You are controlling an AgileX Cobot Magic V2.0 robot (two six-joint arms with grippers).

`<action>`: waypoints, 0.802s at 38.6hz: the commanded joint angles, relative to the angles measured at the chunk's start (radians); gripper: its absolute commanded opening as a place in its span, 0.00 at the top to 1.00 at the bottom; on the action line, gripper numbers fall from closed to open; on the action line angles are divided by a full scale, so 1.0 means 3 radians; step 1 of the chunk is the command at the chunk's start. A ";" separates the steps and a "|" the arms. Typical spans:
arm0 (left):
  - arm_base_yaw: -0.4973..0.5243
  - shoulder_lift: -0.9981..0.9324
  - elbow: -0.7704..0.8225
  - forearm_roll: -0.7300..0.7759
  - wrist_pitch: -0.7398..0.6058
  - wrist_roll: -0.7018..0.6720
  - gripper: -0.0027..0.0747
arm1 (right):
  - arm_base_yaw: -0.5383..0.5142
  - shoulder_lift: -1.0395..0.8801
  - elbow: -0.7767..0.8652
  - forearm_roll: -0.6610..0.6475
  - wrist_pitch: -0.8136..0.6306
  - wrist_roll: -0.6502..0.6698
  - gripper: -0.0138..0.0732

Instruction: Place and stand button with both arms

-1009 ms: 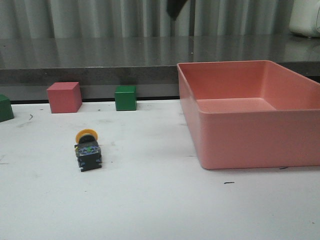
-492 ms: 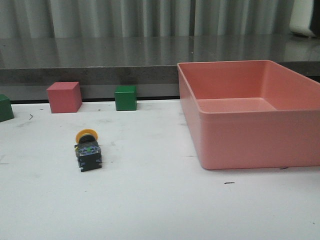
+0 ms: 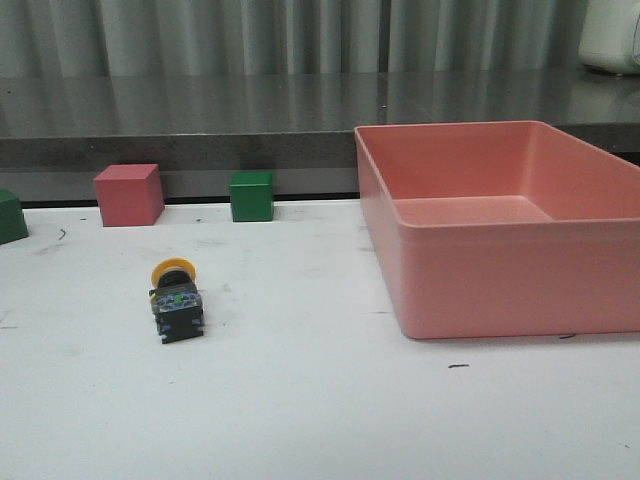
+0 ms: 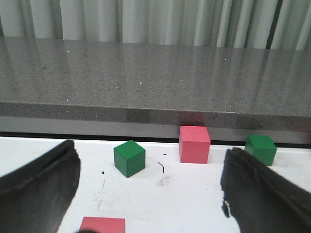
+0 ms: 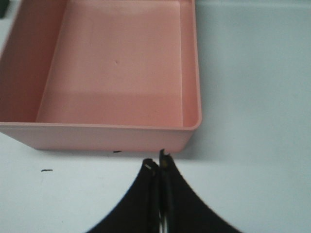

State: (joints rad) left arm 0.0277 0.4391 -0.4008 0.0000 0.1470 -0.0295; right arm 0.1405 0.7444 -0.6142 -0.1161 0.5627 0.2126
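Fingers of the left gripper stand wide apart with nothing between them, while the right gripper has its tips pressed together, empty, above the white table. Across the front view from left to right: a green cube at the left edge, a pink cube, then the button lying on its side at lower left, yellow cap pointing toward the back. Another green cube sits further right by the grey ledge, with pale curtains behind. A large pink bin fills the right side, well apart from the button.
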 commanded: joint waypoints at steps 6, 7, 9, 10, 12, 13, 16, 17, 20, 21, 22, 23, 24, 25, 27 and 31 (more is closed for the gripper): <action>0.0005 0.0039 -0.0123 0.0000 -0.0286 -0.0031 0.24 | -0.0019 -0.1176 0.0647 -0.0059 -0.0916 -0.0030 0.92; 0.0005 0.0039 -0.0123 0.0000 -0.0286 -0.0031 0.24 | -0.0019 -0.1304 0.0690 -0.0059 -0.0945 -0.0030 0.92; 0.0005 0.0039 -0.0123 0.0000 -0.0286 -0.0031 0.24 | -0.0019 -0.1504 0.0765 -0.0059 -0.1011 -0.0030 0.92; 0.0005 0.0039 -0.0123 0.0000 -0.0286 -0.0031 0.24 | -0.0019 -0.1605 0.0803 -0.0059 -0.1054 -0.0030 0.92; 0.0005 0.0039 -0.0123 0.0000 -0.0286 -0.0031 0.24 | -0.0019 -0.1773 0.0840 -0.0059 -0.1089 -0.0030 0.92; 0.0005 0.0039 -0.0123 0.0000 -0.0286 -0.0031 0.24 | -0.0019 -0.1825 0.0844 -0.0059 -0.1081 -0.0030 0.92; 0.0005 0.0039 -0.0123 0.0000 -0.0286 -0.0031 0.24 | -0.0019 -0.1977 0.0848 -0.0059 -0.1078 -0.0030 0.92; 0.0005 0.0039 -0.0123 0.0000 -0.0286 -0.0031 0.24 | -0.0019 -0.1992 0.0851 -0.0059 -0.1081 -0.0030 0.92; 0.0005 0.0039 -0.0123 0.0000 -0.0291 -0.0031 0.24 | -0.0019 -0.2003 0.0851 -0.0059 -0.1085 -0.0030 0.92; 0.0005 0.0039 -0.0123 -0.0075 -0.0291 -0.0031 0.24 | -0.0019 -0.2003 0.0851 -0.0059 -0.1085 -0.0030 0.92; 0.0005 0.0039 -0.0123 -0.0171 -0.0291 -0.0031 0.24 | -0.0019 -0.2003 0.0851 -0.0059 -0.1085 -0.0030 0.92; 0.0005 0.0047 -0.0123 -0.0245 -0.0291 -0.0031 0.24 | -0.0019 -0.2003 0.0851 -0.0059 -0.1085 -0.0030 0.92; 0.0005 0.0071 -0.0123 -0.0315 -0.0291 -0.0031 0.24 | -0.0019 -0.2003 0.0851 -0.0059 -0.1085 -0.0030 0.92; 0.0005 0.0091 -0.0123 -0.0316 -0.0280 -0.0031 0.24 | -0.0019 -0.2003 0.0851 -0.0059 -0.1085 -0.0030 0.92; -0.0003 0.0165 -0.0123 -0.0316 -0.0283 -0.0031 0.24 | -0.0019 -0.2002 0.0854 -0.0059 -0.1084 -0.0030 0.92; -0.0112 0.0441 -0.0215 -0.0323 -0.0223 -0.0031 0.24 | -0.0019 -0.2002 0.0872 -0.0059 -0.1063 -0.0030 0.92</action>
State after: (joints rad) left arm 0.0207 0.5060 -0.4105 -0.0807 0.1474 -0.0295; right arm 0.1405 0.1348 -0.3327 -0.1214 0.3248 0.2112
